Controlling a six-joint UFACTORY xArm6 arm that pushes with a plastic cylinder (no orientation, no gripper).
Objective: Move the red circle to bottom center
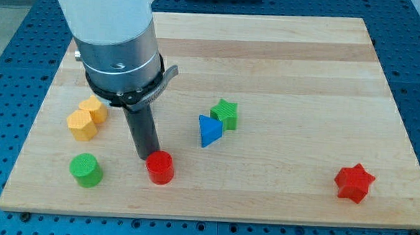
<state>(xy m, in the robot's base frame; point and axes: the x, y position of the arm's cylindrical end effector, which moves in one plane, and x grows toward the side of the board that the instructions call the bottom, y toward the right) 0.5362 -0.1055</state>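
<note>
The red circle (160, 167) is a short red cylinder near the view's bottom, left of centre, on the wooden board (285, 57). My tip (147, 156) is at the end of the dark rod, touching or just off the red circle's upper left edge. A green circle (85, 170) sits to the left of the red circle.
Two yellow blocks (86, 118) lie at the view's left. A blue triangle (209, 130) touches a green star (225, 114) near the centre. A red star (354, 183) lies at the view's bottom right. The board's bottom edge is close below the red circle.
</note>
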